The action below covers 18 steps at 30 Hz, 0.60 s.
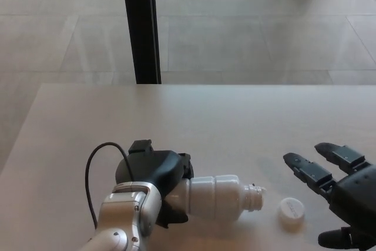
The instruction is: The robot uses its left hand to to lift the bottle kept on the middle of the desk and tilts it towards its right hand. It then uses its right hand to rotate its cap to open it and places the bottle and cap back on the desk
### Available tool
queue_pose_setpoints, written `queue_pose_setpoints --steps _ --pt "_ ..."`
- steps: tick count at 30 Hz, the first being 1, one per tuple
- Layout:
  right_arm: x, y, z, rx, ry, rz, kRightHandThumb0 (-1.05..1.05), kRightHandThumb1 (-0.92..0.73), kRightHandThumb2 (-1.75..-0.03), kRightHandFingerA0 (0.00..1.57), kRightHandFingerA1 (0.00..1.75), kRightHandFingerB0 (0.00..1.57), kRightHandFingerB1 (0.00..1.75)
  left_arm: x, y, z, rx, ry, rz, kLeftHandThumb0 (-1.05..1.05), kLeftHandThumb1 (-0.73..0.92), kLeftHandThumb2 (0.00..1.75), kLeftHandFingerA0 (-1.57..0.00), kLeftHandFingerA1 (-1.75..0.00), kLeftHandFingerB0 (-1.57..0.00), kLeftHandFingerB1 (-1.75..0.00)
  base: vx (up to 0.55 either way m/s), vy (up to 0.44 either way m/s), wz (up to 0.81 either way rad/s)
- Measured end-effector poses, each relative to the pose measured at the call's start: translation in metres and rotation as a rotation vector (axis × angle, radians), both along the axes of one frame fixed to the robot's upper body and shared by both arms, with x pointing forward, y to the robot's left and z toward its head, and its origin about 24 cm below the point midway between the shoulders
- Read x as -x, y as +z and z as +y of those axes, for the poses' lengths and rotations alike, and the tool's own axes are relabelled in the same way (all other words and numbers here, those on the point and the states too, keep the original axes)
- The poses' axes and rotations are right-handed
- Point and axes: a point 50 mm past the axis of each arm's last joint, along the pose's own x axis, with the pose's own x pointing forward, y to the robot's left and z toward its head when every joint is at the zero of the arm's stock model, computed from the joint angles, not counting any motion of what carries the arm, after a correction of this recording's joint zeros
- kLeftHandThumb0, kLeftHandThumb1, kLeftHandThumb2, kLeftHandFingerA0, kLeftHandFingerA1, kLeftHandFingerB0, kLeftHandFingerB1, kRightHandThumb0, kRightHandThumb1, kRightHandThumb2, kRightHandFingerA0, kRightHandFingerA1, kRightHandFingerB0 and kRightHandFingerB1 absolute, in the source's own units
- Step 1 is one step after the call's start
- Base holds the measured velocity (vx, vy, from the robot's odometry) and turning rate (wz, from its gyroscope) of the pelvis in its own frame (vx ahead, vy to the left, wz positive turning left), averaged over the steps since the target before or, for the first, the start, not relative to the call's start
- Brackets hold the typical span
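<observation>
Bottle [220, 197]: white plastic, looks light, stiff, smooth; tilted, neck open, pointing right. Left hand [155, 180] wraps its base, best hold. Cap [291, 212] on desk [235, 121]. Right hand [338, 189] spread, holding nothing.

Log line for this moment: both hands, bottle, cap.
left robot hand: shut on bottle | bottle: tilted, uncapped, neck toward right | right robot hand: open, holds nothing | cap: on desk, beside right hand
</observation>
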Motion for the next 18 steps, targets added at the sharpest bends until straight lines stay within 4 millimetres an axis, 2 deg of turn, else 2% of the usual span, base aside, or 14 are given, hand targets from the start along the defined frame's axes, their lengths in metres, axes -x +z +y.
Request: queue_pose_setpoints --steps 1,3,4,5,6,7,8,9,11,12,13,14,17,18 --pt "0.000 0.001 0.000 0.001 -0.002 0.004 -1.05 -0.60 -0.97 0.00 0.12 0.00 0.01 0.000 0.000 0.000 0.002 0.002 0.001 -0.65 0.64 0.60 -0.32 -0.65 -0.35 -0.38 0.00 0.000 0.00" --pt "0.001 0.005 -0.002 -0.001 -0.013 0.018 -1.05 -0.59 -0.98 0.00 0.15 0.00 0.02 0.001 -0.001 0.003 0.017 0.014 0.009 -0.71 0.65 0.60 -0.14 -0.55 -0.20 -0.32 0.00 0.000 0.00" --pt "0.002 0.006 -0.004 -0.002 -0.019 0.024 -1.05 -0.59 -0.98 0.00 0.17 0.00 0.04 0.002 -0.002 0.005 0.023 0.020 0.013 -0.38 0.39 0.99 -0.05 -0.55 0.00 -0.50 0.00 0.000 0.00" --pt "0.002 0.008 -0.006 -0.004 -0.027 0.030 -1.05 -0.59 -0.98 0.00 0.17 0.00 0.04 0.003 -0.003 0.006 0.029 0.026 0.017 -0.38 0.39 0.99 -0.05 -0.55 0.00 -0.50 0.00 0.000 0.00" --pt "0.003 0.010 -0.008 -0.007 -0.037 0.035 -1.05 -0.60 -1.00 0.00 0.19 0.00 0.06 0.004 -0.003 0.008 0.039 0.035 0.021 -0.94 0.58 0.93 0.00 -0.21 0.00 0.00 0.00 0.000 0.00" --pt "0.004 0.012 -0.011 -0.009 -0.047 0.039 -1.05 -0.60 -1.00 0.00 0.19 0.00 0.06 0.004 -0.004 0.011 0.045 0.044 0.024 -0.94 0.58 0.93 0.00 -0.21 0.00 0.00 0.00 0.000 0.00" --pt "0.005 0.015 -0.014 -0.012 -0.060 0.042 -1.05 -0.59 -1.01 0.00 0.21 0.00 0.04 0.005 -0.004 0.014 0.052 0.053 0.027 -0.89 0.64 0.71 0.00 0.00 0.00 0.00 0.00 0.000 0.00" --pt "0.006 0.018 -0.018 -0.017 -0.074 0.044 -1.05 -0.59 -1.01 0.00 0.21 0.00 0.04 0.005 -0.004 0.018 0.057 0.064 0.031 -0.89 0.64 0.71 0.00 0.00 0.00 0.00 0.00 0.000 0.00" --pt "0.009 0.023 -0.026 -0.024 -0.101 0.048 -1.04 -0.56 -0.84 0.00 0.00 0.00 0.01 0.007 -0.004 0.026 0.065 0.086 0.036 -1.04 0.58 0.79 0.00 0.00 0.00 0.00 0.00 0.000 0.00" --pt "0.010 0.025 -0.030 -0.028 -0.117 0.050 -1.05 -0.57 -0.85 0.00 0.00 0.00 0.01 0.007 -0.004 0.031 0.071 0.099 0.038 -1.05 0.68 0.61 0.00 0.00 0.00 0.00 0.00 0.000 0.00" --pt "0.011 0.028 -0.035 -0.033 -0.135 0.050 -1.05 -0.57 -0.85 0.00 0.00 0.00 0.01 0.008 -0.004 0.036 0.080 0.114 0.041 -1.05 0.68 0.61 0.00 0.00 0.00 0.00 0.00 0.000 0.00" --pt "0.013 0.031 -0.039 -0.037 -0.150 0.051 -1.05 -0.71 -0.63 0.00 0.00 0.00 0.00 0.009 -0.005 0.040 0.089 0.125 0.045 -1.05 0.57 0.79 0.00 0.00 0.00 0.00 0.00 0.000 0.00" --pt "0.017 0.039 -0.053 -0.058 -0.199 0.051 -1.05 -0.70 -0.63 0.00 0.00 0.00 0.00 0.013 -0.005 0.056 0.126 0.168 0.060 -1.05 0.65 0.62 0.00 0.00 0.00 0.00 0.00 0.000 0.00" --pt "0.018 0.041 -0.058 -0.064 -0.216 0.052 -1.05 -0.58 -0.85 0.00 0.00 0.00 0.00 0.015 -0.006 0.061 0.140 0.181 0.064 -1.05 0.67 0.65 0.00 0.00 0.00 0.00 0.00 0.000 0.00"
